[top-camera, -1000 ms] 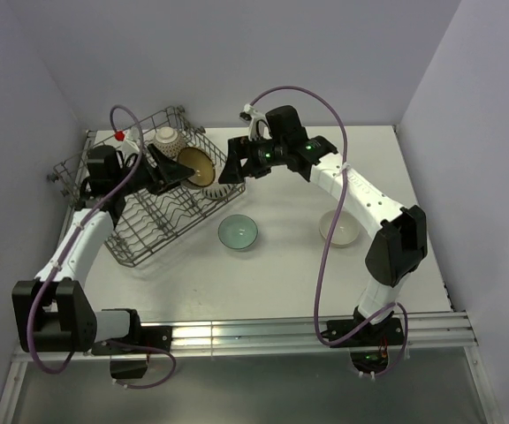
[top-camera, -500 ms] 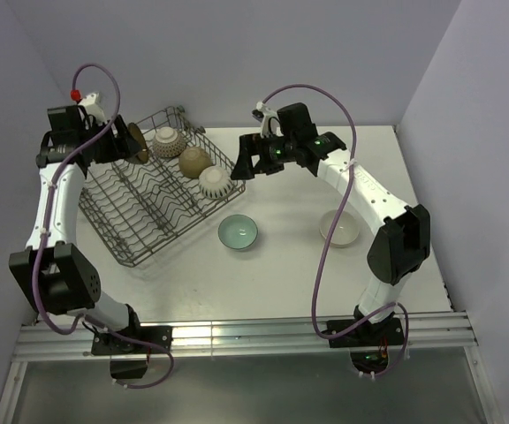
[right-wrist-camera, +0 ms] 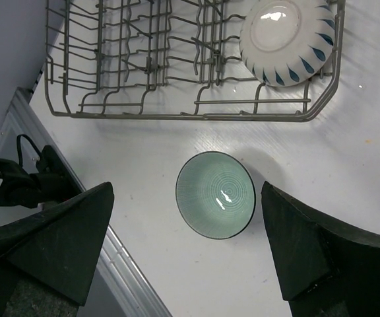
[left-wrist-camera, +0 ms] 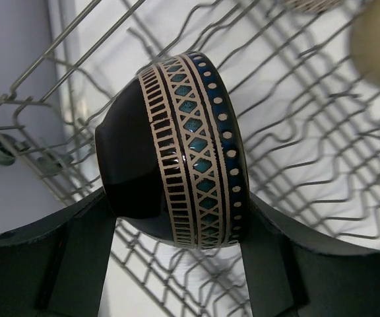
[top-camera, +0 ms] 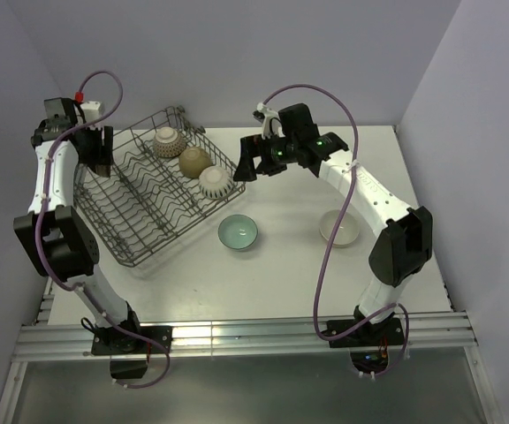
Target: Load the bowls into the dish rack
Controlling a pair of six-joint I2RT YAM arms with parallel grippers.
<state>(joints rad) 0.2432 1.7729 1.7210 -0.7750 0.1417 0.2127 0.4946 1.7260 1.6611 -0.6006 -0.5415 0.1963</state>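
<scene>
Two claws: our half-open left claw (left-wrist-camera: 177, 198) hugs a black round patterned bowl (left-wrist-camera: 190, 145) over the grey wire dish rack (left-wrist-camera: 309, 158); our right claw (top-camera: 247, 159) is wide open, empty.

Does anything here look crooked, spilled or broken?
Only the dish rack: it sits turned at a slant to the edges of the table, not square. The left tool holds a dark patterned bowl on edge over it, which suits loading. Nothing looks spilled or broken.
</scene>
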